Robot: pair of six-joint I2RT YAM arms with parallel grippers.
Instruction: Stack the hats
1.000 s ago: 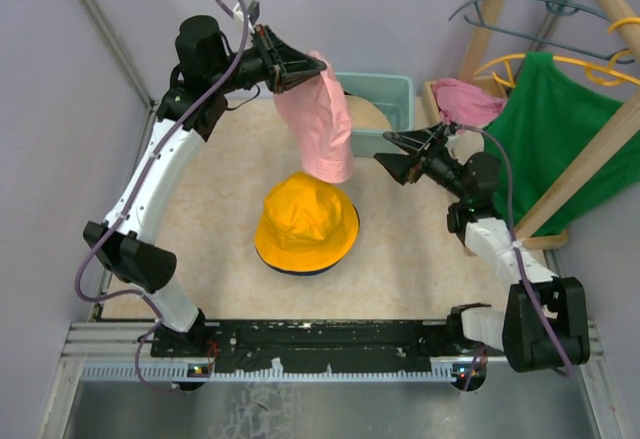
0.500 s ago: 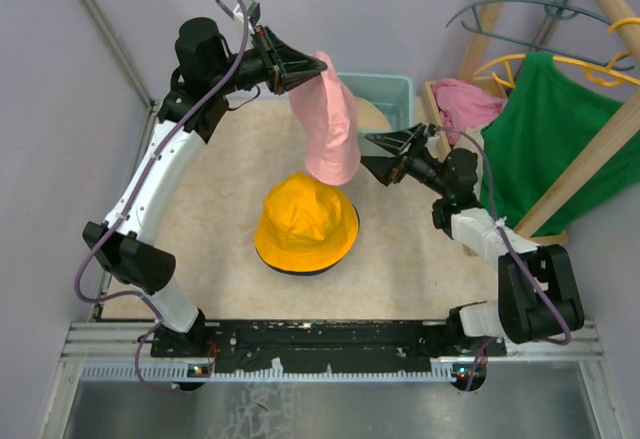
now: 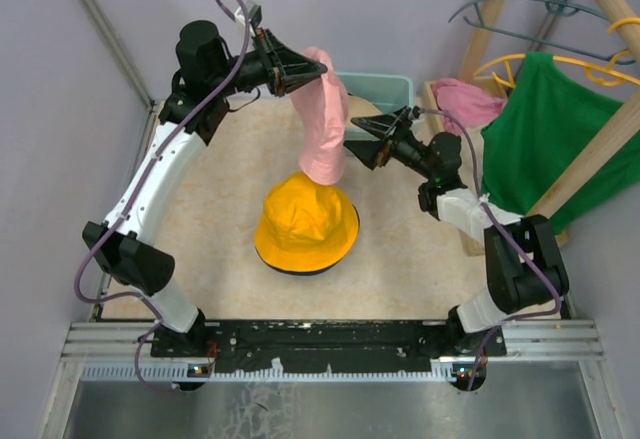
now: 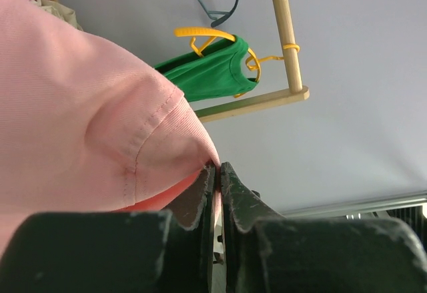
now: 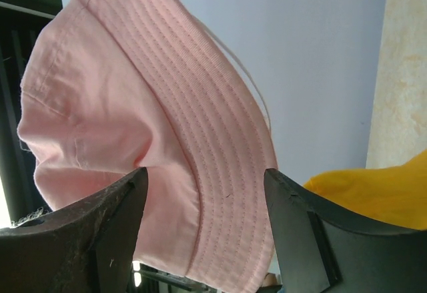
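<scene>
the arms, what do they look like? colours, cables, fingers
Both the left arm and right arm have white links joined by bulky black joints. A purple cable runs loosely along each. The fingers are matte black wedges tapering to narrow tips.

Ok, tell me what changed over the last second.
The right tool swung left toward the hanging pink hat and now stands open around its brim, not yet closed. The left tool kept its pinch on the hat, which now hangs narrower. The yellow hat did not move.
</scene>
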